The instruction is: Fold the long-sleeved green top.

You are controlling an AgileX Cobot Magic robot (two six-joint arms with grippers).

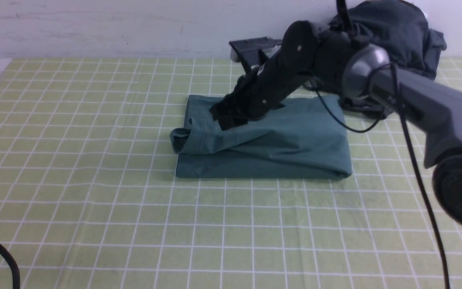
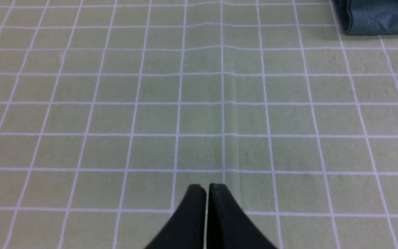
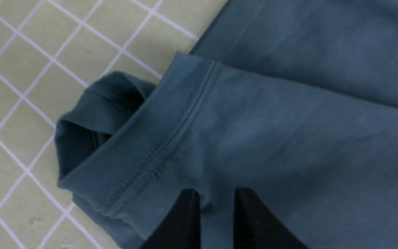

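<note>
– As it lies folded mid-mat (image 1: pixel 94 180), how will the top (image 1: pixel 279 148) handle?
– Light, soft, limp; judged best taken at the ribbed hem (image 3: pixel 133 155). Right gripper (image 3: pixel 213 199): jaws narrowly apart, cloth lying below, nothing held. Left gripper (image 2: pixel 207 188): jaws together, over bare mat.
– Count?
– One top, one dark heap (image 1: pixel 391 32) behind, two grippers.
</note>
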